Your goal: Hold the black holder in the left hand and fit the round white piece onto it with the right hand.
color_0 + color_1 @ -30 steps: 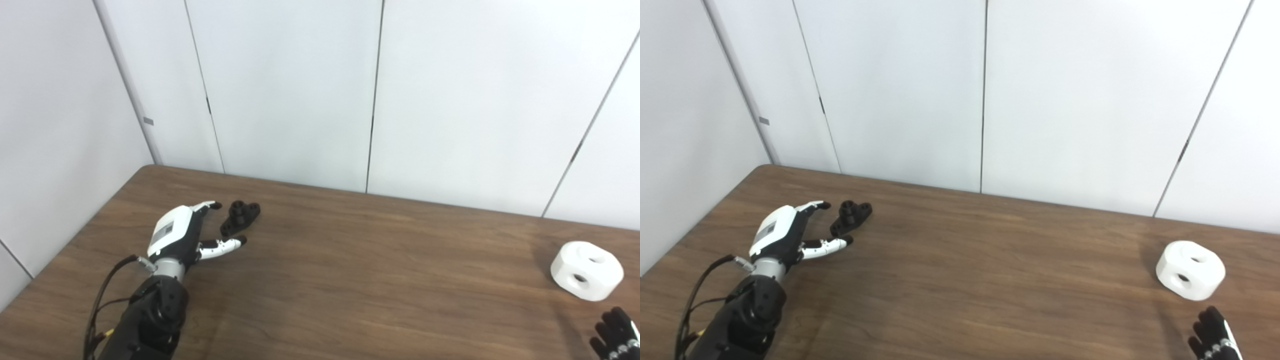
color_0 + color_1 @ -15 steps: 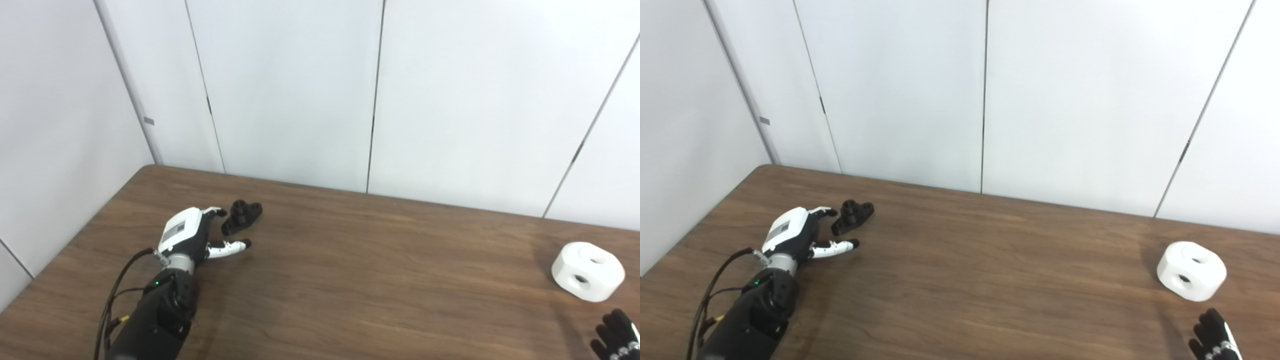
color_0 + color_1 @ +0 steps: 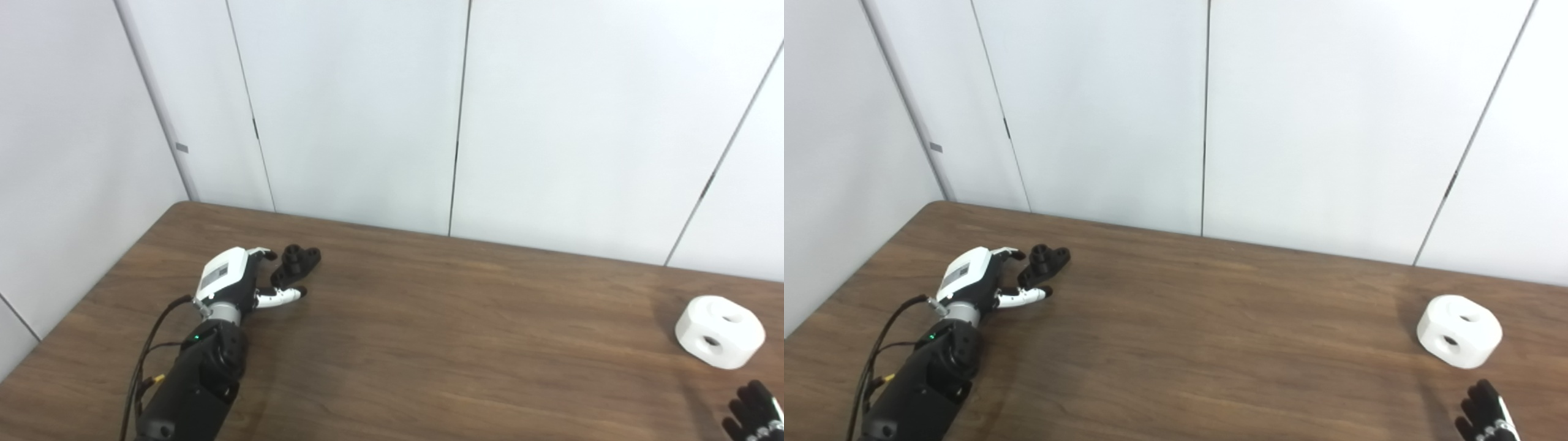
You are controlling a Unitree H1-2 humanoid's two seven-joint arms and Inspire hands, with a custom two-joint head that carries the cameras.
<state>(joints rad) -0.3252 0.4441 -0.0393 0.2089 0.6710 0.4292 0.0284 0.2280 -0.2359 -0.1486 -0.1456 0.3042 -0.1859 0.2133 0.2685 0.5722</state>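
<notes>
Over the last second the left robot hand (image 3: 236,282) has slid forward with fingers spread around the small black plastic holder (image 3: 296,264) lying on the brown wooden surface (image 3: 429,318) at far left, not yet gripping, while the round white block with holes (image 3: 719,331) waits untouched at right, the right robot hand (image 3: 754,413) just near of it, its posture unreadable at the frame edge.

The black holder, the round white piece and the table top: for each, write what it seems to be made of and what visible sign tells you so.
Black holder: probably moulded or printed plastic, matte, with no glints on its bosses.
Round white piece: likely plastic too, matte white, with chamfered edges and clean round holes.
Table: wood-look surface, possibly laminate, with dark brown grain streaks and a faint sheen.
</notes>
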